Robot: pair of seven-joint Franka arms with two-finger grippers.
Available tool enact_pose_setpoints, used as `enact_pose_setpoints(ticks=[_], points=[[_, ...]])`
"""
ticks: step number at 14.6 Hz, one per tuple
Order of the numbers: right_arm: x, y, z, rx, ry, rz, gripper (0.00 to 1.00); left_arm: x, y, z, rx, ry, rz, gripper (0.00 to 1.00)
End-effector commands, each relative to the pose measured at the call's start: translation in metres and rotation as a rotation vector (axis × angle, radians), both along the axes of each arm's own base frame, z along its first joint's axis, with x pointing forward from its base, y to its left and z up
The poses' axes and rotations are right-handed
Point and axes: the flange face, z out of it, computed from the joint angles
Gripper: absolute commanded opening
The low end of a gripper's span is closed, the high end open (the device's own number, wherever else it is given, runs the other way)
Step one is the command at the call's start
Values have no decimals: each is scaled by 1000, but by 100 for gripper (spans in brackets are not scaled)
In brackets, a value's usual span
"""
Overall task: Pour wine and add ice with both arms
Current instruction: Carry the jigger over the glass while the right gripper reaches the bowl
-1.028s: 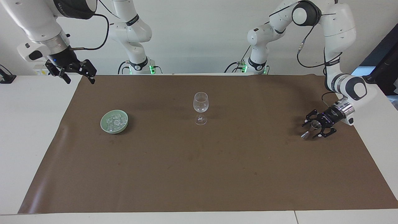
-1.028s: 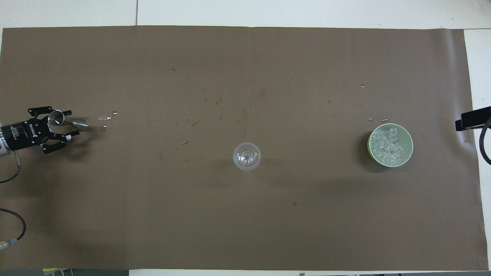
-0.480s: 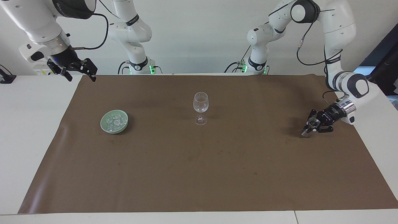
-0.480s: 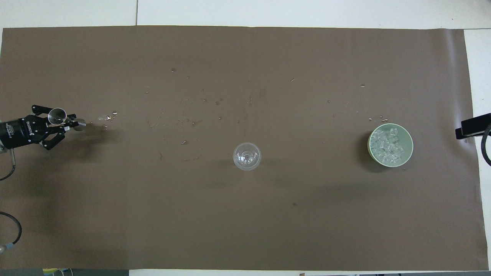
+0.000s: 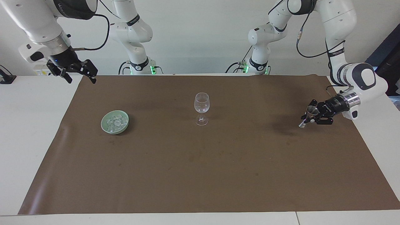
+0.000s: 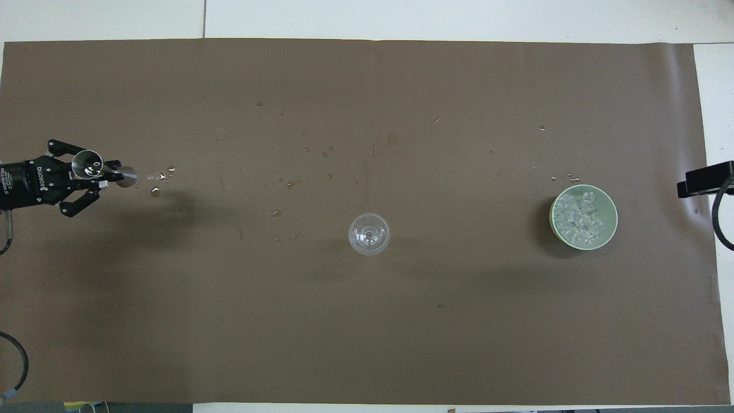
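From my remote station I saw a long table covered by a brown paper mat [image 5: 200, 175]. The left gripper [image 5: 310, 117] was clenched on a small metal jigger [image 5: 308, 115] — an hourglass-shaped measuring cup — gripping it at the narrow waist and holding it clear of the mat, over the left arm's end of the table. The jigger was tilted, its open upper cup just above the fingers and its lower end sloping down past them toward the mat. In the overhead view a few water droplets [image 6: 160, 176] glistened on the mat just ahead of the fingertips.

The right gripper [image 5: 78, 74] hung high over the mat's edge at the right arm's end of the table, fingers spread and released, holding nothing; that arm was waiting.

The ice [image 5: 115, 122] — a pile of small clear cubes — lay in a pale green bowl [image 5: 122, 129] on the mat, below and well apart from the right gripper's fingers. A clear stemmed wine glass [image 5: 202, 106] stood upright near the mat's middle, between the bowl and the left gripper, well apart from both sets of fingers.
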Motion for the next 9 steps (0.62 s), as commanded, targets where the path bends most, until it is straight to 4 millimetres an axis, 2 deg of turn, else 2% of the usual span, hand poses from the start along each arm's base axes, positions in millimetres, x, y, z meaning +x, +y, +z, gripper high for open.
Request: enact_pose_setpoints(ticks=[1,4,6,9], points=[[-14,8,-35,23,-71,55,100,-10,-55,37,43,12,-79,0],[-19,31,-80,25,-70,105,100,-13,-107,63,74,56,-152,0],[-23,34,-109,32,-25,154,100,-16,-151,81,118,67,-201,0],[-28,34,-160,45,-48,166,99,-19,-222,101,189,103,-192,0]])
